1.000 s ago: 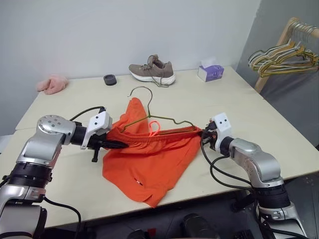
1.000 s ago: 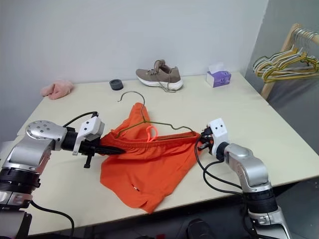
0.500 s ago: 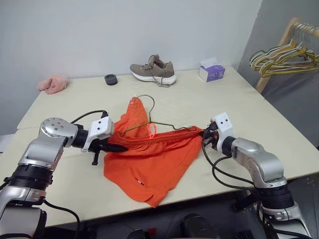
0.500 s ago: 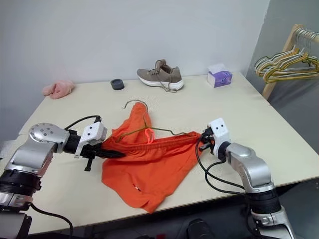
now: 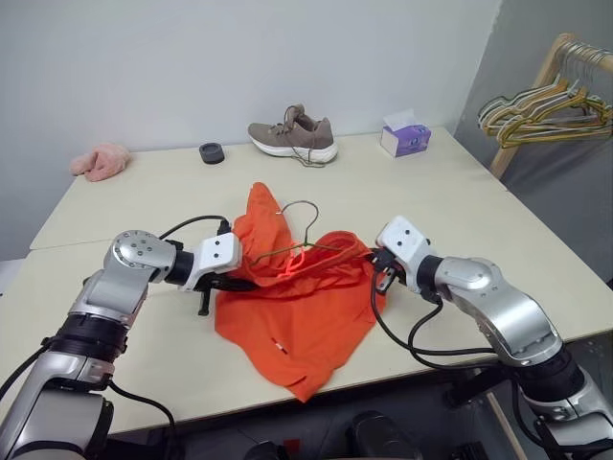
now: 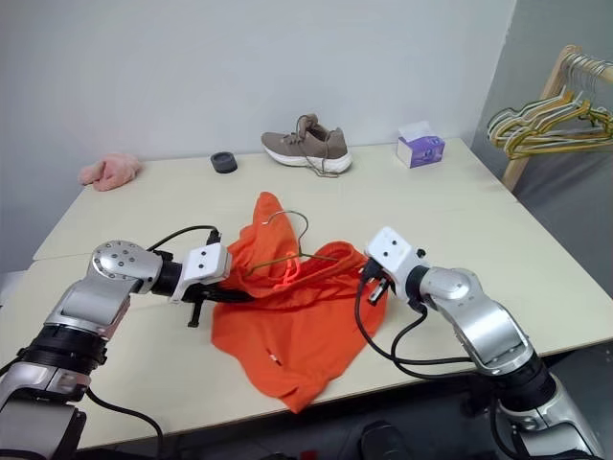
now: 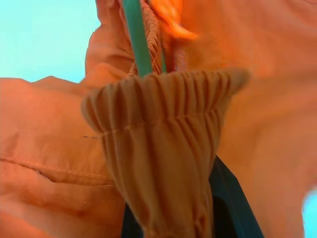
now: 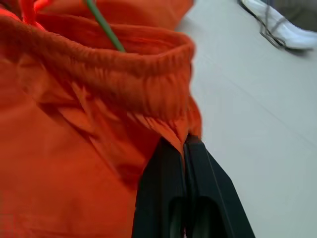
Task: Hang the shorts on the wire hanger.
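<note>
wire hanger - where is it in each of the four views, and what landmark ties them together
Left eye view: wire hanger at centre, its hook above the shorts.
Right eye view: just left of centre, between the two tools.
Left wrist view: a thin rod entering the gathered waistband.
Right wrist view: a short rod behind the waistband.
Shared landmark: the orange elastic waistband.

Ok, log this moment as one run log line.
left gripper: shut on shorts waistband | right gripper: shut on waistband | wire hanger: inside shorts, hook out
</note>
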You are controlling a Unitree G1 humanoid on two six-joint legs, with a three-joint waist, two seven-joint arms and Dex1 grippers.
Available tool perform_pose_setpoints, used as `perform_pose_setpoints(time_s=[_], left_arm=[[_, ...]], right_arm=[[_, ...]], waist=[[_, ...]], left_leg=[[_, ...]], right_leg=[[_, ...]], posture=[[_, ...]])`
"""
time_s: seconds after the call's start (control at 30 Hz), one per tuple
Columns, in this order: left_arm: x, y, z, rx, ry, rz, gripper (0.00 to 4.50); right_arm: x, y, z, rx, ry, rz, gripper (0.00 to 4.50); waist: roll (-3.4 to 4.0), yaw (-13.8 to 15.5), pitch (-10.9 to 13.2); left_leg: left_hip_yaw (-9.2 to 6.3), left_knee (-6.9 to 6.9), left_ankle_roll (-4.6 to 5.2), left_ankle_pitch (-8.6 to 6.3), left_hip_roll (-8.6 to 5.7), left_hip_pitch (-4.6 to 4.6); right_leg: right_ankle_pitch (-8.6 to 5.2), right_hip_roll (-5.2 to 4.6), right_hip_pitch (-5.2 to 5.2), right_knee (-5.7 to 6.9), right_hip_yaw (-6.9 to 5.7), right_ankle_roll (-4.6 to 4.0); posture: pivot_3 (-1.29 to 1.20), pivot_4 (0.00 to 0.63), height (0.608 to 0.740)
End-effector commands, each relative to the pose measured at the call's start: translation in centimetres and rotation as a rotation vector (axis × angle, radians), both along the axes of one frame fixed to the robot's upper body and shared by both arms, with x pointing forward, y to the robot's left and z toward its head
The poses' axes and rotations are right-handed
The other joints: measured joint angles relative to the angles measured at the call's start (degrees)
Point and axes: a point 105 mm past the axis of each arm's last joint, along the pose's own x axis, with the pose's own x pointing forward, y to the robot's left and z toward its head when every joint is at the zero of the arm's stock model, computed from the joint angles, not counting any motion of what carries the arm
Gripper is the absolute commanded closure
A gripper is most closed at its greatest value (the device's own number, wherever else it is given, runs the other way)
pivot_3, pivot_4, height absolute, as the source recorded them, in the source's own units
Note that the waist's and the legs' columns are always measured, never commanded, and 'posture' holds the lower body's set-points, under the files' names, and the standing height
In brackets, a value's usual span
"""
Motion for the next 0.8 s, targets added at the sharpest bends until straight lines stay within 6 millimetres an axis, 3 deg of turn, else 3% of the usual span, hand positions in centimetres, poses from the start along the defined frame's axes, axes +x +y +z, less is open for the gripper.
perform_pose_setpoints(time_s=[0.03,0.07,0.2,0.33,0.5,0.6,0.8], left_arm=[[-0.5,-0.6,0.3,0.01,-0.001,-0.048,4.5],[-0.5,-0.6,0.3,0.012,0.0,-0.049,4.5],[-0.5,-0.5,0.2,0.019,0.0,-0.047,4.5],[-0.7,-0.5,0.0,0.019,0.002,-0.048,4.5],[-0.8,-0.7,-0.1,0.016,0.005,-0.056,4.5],[-0.9,-0.8,-0.1,0.016,0.006,-0.062,4.5],[-0.8,-1.1,-0.1,0.014,0.007,-0.07,4.5]], right_arm=[[-0.5,1.1,2.1,-0.037,-0.097,0.084,4.5],[-0.6,0.9,2.1,-0.059,-0.105,0.091,4.5],[-1.5,-0.3,2.1,-0.15,-0.09,0.144,3.58],[-2.6,-2.2,1.7,-0.252,-0.029,0.18,2.18],[-2.7,-3.9,1.6,-0.263,0.03,0.134,0.43],[-2.6,-3.9,1.2,-0.244,0.069,0.132,0.43],[-1.6,-1.9,0.0,-0.221,0.118,0.182,0.43]], waist=[[0.0,0.01,0.0],[0.0,0.01,0.0],[0.0,0.09,0.01],[-0.01,0.11,0.03],[-0.02,-0.04,0.04],[-0.02,-0.06,0.04],[-0.02,-0.06,0.04]], left_leg=[[0.0,-0.01,0.0,0.0,0.0,-0.01],[0.01,-0.01,0.0,0.0,-0.01,-0.01],[0.0,-0.01,0.0,0.0,-0.03,-0.01],[-0.01,-0.01,0.0,0.0,-0.02,-0.01],[0.0,-0.03,0.0,0.0,0.0,0.0],[0.01,-0.03,0.0,0.0,0.01,0.0],[0.02,-0.03,0.0,0.0,0.0,0.0]], right_leg=[[0.0,0.0,0.0,-0.02,0.0,0.0],[0.0,-0.01,0.0,-0.02,0.0,0.0],[0.0,-0.04,0.01,-0.04,-0.02,0.0],[-0.01,-0.05,0.01,-0.08,-0.03,0.01],[-0.02,-0.06,0.0,-0.08,-0.01,0.02],[-0.02,-0.05,0.0,-0.08,0.0,0.02],[-0.02,-0.05,0.0,-0.08,0.0,0.02]], posture=[[-0.3,0.034,0.74],[-0.3,0.034,0.74],[-0.29,0.035,0.74],[-0.29,0.037,0.74],[-0.3,0.037,0.74],[-0.3,0.035,0.74],[-0.3,0.03,0.74]])
